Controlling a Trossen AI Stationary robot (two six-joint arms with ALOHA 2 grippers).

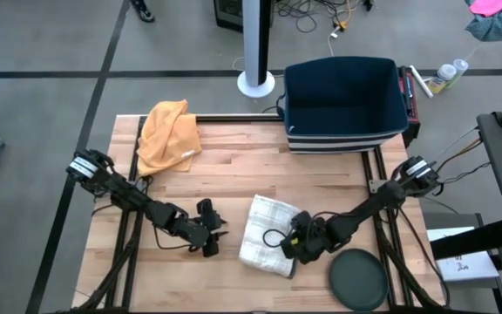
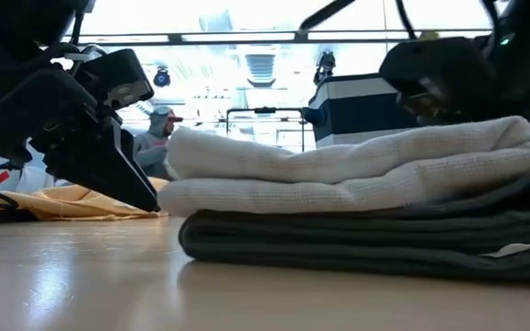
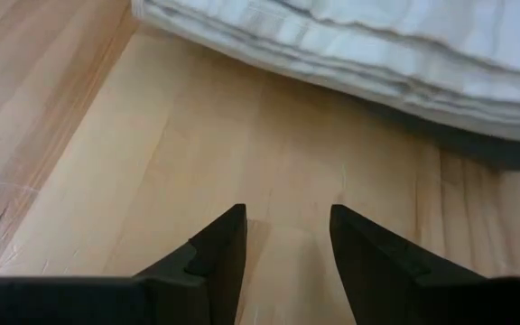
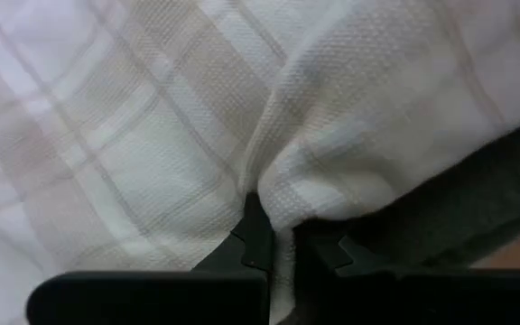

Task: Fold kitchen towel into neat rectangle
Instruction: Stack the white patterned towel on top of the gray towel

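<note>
The kitchen towel (image 1: 264,234), white with faint checks, lies folded in several layers on the wooden table, with a dark grey layer (image 2: 366,241) at the bottom. My right gripper (image 1: 293,244) is at the towel's right edge, shut on a ridge of the white cloth (image 4: 278,244). My left gripper (image 1: 212,234) stands open just left of the towel, fingertips (image 3: 287,217) low over bare wood, with nothing between them. In the low view the left gripper (image 2: 136,188) points down toward the towel's left end. My right gripper pinches a raised fold of the towel's white top layer (image 4: 287,194) between its two fingers, near the towel's right edge. The fingers slant down from the table's right side. The rest of the towel lies flat on the table.
A crumpled orange cloth (image 1: 168,135) lies at the far left of the table. A dark blue bin (image 1: 345,105) stands at the far right edge. A dark round plate (image 1: 358,279) sits at the near right, close to my right arm.
</note>
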